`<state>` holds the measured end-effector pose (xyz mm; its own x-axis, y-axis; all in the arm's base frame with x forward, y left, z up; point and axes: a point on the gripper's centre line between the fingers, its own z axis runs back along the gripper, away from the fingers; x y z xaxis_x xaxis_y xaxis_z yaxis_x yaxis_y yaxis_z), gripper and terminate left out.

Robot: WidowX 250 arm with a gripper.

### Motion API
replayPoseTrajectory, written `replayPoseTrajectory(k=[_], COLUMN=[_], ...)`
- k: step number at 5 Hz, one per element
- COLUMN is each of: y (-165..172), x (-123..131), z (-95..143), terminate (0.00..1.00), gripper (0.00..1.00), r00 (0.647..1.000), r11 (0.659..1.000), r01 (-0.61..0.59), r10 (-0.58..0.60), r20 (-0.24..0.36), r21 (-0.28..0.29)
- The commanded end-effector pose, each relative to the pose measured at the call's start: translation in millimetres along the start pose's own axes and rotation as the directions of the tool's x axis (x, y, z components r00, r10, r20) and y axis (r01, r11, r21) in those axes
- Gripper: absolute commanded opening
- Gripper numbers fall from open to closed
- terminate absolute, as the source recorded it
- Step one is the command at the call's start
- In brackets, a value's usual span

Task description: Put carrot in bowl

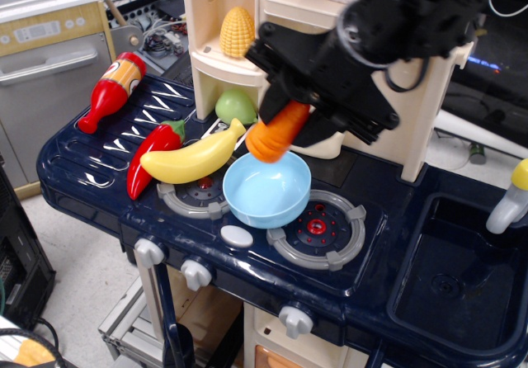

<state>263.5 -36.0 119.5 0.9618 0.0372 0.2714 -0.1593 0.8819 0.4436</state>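
The orange toy carrot (276,132) hangs tilted in my black gripper (299,110), thick end down, just above the far rim of the light blue bowl (266,190). The gripper is shut on the carrot's narrow end. The bowl sits on the dark blue toy stove between the two burners and holds nothing. My arm comes in from the upper right and hides part of the cream shelf unit behind it.
A yellow banana (193,158) and a red chili pepper (151,156) lie left of the bowl. A ketchup bottle (111,91) lies at far left. A green fruit (235,106), a corn cob (237,32), a cream jug and the sink (458,273) are nearby.
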Motion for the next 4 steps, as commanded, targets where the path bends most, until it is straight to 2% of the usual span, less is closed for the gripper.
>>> replayPoseTrajectory(k=[1, 2, 3, 4], y=[4.0, 2.8, 2.8, 2.8], x=[6.7, 3.9, 3.9, 3.9], z=[-6.2, -4.3, -4.3, -4.3], terminate=[0.00, 0.00, 0.00, 1.00], gripper=[1.00, 1.00, 1.00, 1.00], r00=[0.995, 0.985, 0.985, 0.985], r11=[0.995, 0.985, 0.985, 0.985], r01=[-0.024, -0.098, -0.098, -0.098], r10=[0.033, 0.116, 0.116, 0.116], r20=[0.091, 0.130, 0.130, 0.130], r21=[-0.095, -0.141, -0.141, -0.141])
